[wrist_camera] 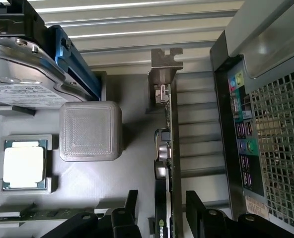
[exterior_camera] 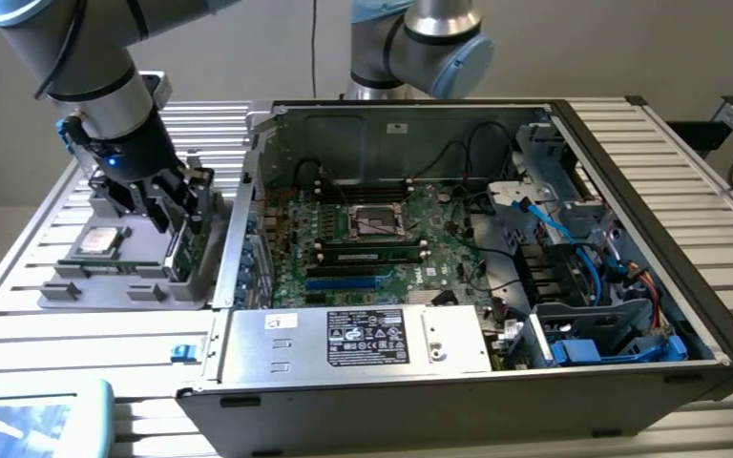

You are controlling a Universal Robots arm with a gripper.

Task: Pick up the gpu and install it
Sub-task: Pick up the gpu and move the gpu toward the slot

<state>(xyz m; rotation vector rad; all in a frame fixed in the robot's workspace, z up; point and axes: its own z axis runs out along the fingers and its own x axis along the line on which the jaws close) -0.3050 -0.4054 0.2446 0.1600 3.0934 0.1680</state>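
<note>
Nearest, a silver power supply box with a black label sits at the front edge of the open black computer case, which rests on the ribbed metal tabletop. Beside the case, on the exterior view's left, a grey moulded parts tray holds the gpu, a thin green-and-black card with a silver end bracket, standing on edge. Over it the black end effector points straight down, its fingers spread wide either side of the card and not closed on it. Above, the grey robot arm rises steeply toward the exterior view's left.
</note>
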